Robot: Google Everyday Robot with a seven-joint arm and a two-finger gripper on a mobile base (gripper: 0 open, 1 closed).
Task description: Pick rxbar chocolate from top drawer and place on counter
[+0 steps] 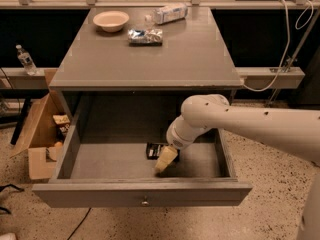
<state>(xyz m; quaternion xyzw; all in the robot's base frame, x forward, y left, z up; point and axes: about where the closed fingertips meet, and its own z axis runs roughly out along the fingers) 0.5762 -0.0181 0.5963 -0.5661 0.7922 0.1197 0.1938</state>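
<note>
Low inside top drawer [100,162]: end effector [165,161], open or closed, cannot tell. The rxbar chocolate [154,150] lies flat just behind-left of it. Likely light, thin, slick-wrapped; pinch across narrow width.

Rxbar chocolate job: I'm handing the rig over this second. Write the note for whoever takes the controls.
The gripper is down inside the top drawer, near the front middle, right beside the rxbar chocolate. I cannot tell whether they touch.
The rxbar chocolate lies flat on the drawer floor, partly hidden by the arm.
The top drawer is pulled open.
The counter holds a bowl, a foil packet and a bottle on its side, all toward the back.
Done: drawer open, gripper at the bar.
Left: grasp the bar, lift it out, set it on the counter.
</note>
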